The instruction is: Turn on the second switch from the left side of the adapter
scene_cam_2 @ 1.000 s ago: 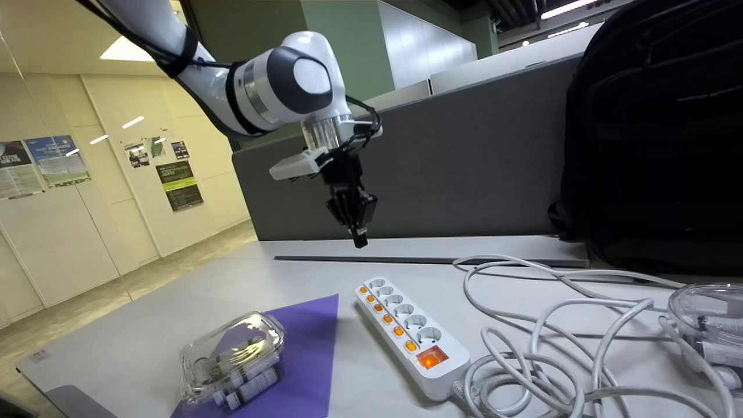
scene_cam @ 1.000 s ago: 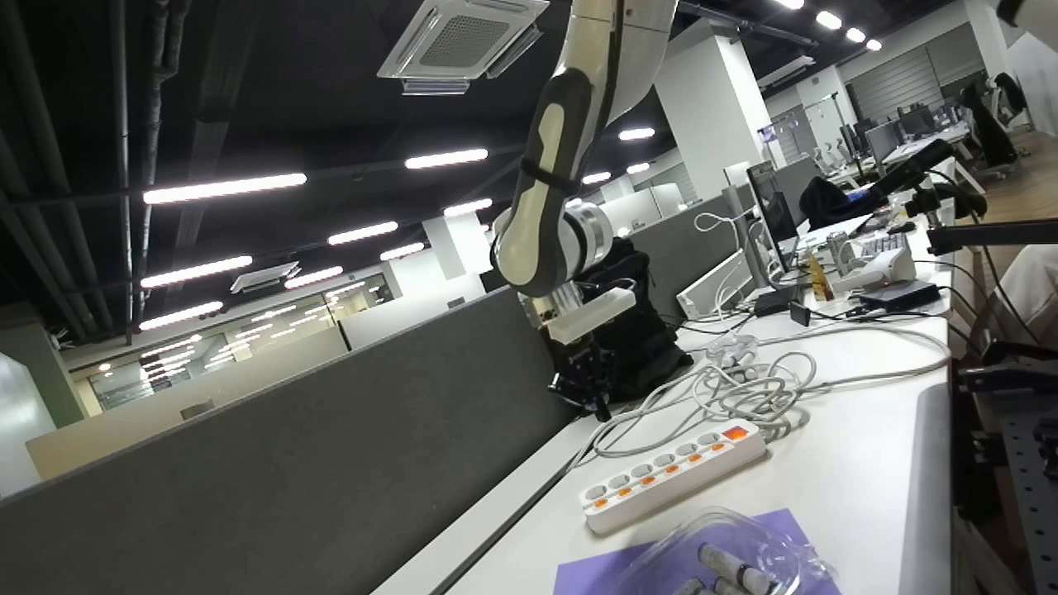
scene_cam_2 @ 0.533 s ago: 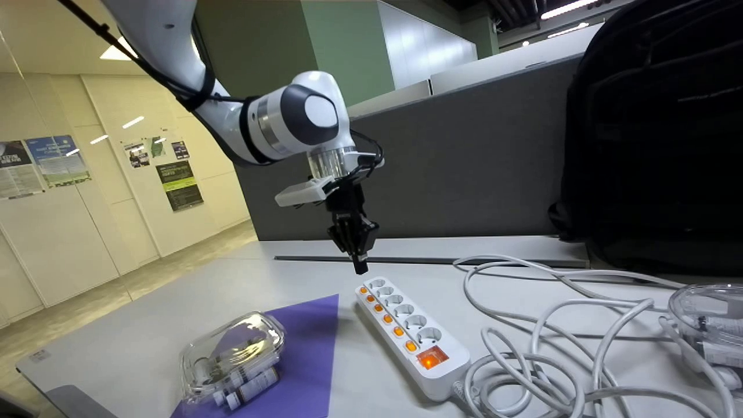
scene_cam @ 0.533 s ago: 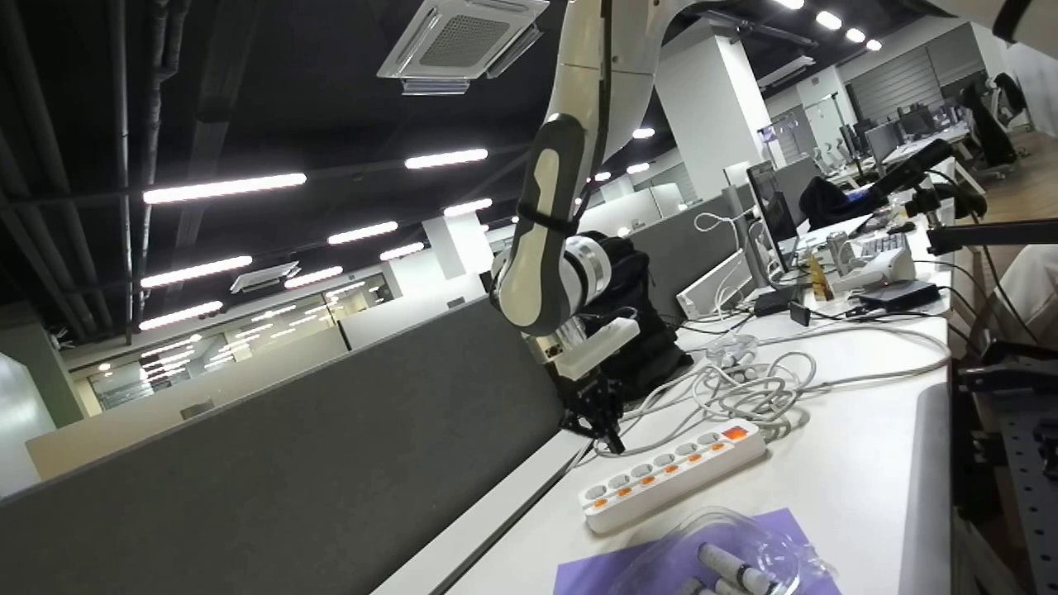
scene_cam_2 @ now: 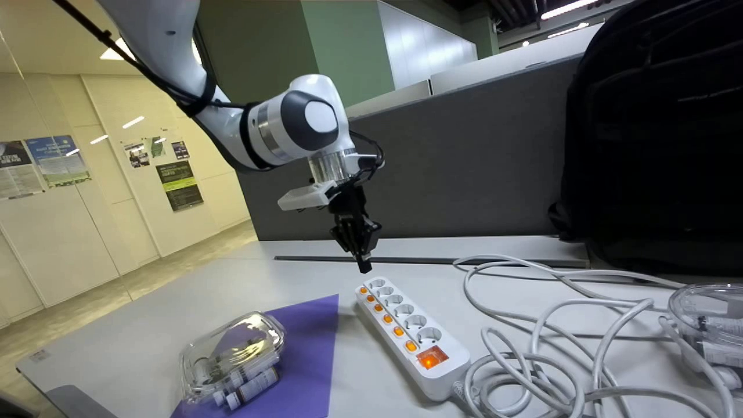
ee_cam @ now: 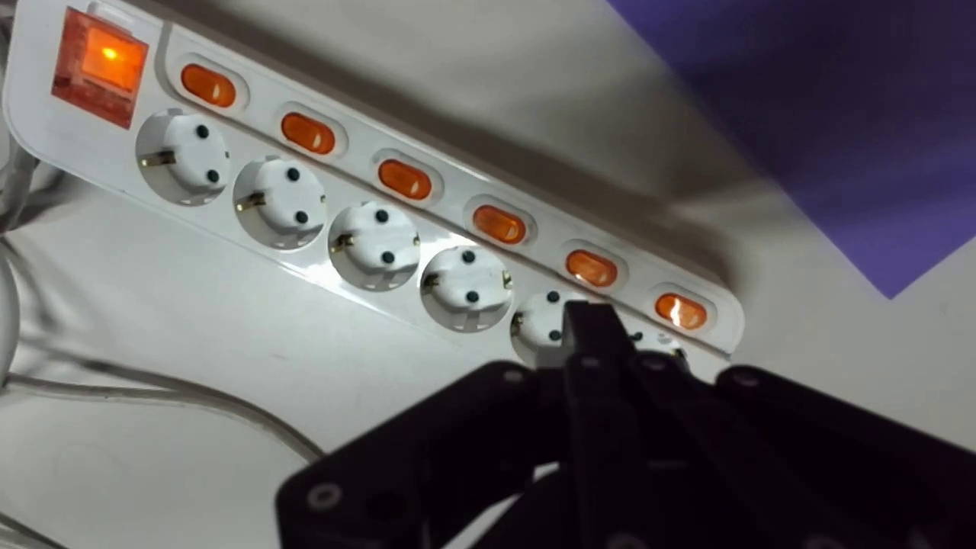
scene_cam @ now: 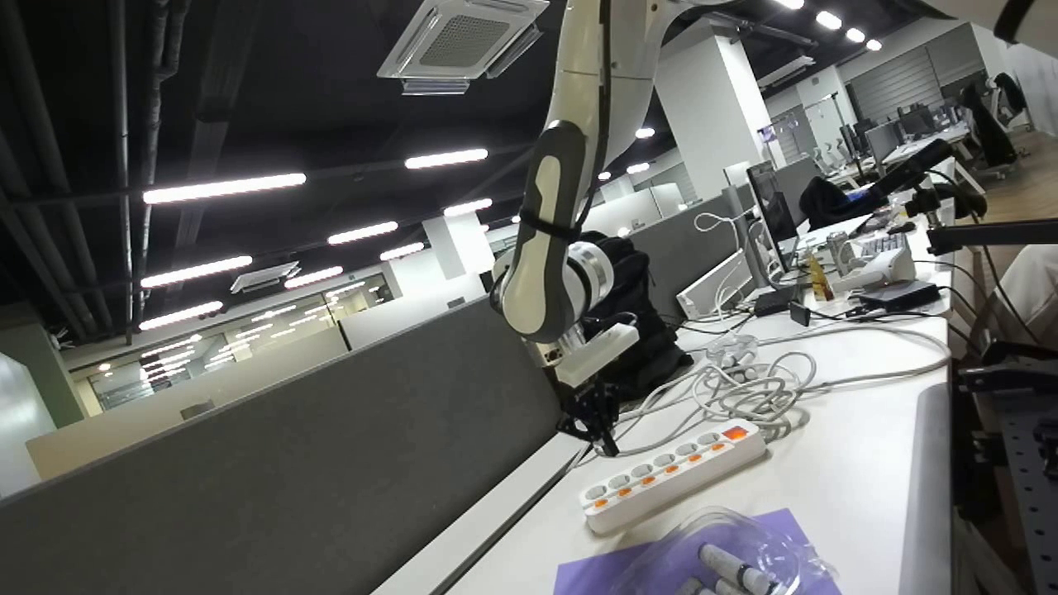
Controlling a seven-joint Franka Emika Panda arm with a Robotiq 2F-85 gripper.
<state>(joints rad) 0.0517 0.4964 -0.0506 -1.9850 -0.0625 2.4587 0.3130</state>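
The adapter (scene_cam_2: 409, 331), 6 sockets (scene_cam_2: 404, 311) along it, lies between the sheet (scene_cam_2: 307, 348) and the cord (scene_cam_2: 537, 380).

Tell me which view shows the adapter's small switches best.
The wrist view: it looks down on the adapter from close up, so all six small switches appear large, with nothing in front of them. Both exterior views also show all six in their row, but much smaller and at a slant.

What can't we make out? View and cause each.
Rightmost socket: wrist view, partly hidden by the gripper.
Small switches, on or off: both exterior views, too small.
Bottle labels: in an exterior view, small and blurred.
Purple sheet: wrist view, cut by top and right edges.
Bag: in an exterior view, cut by top and right edges.
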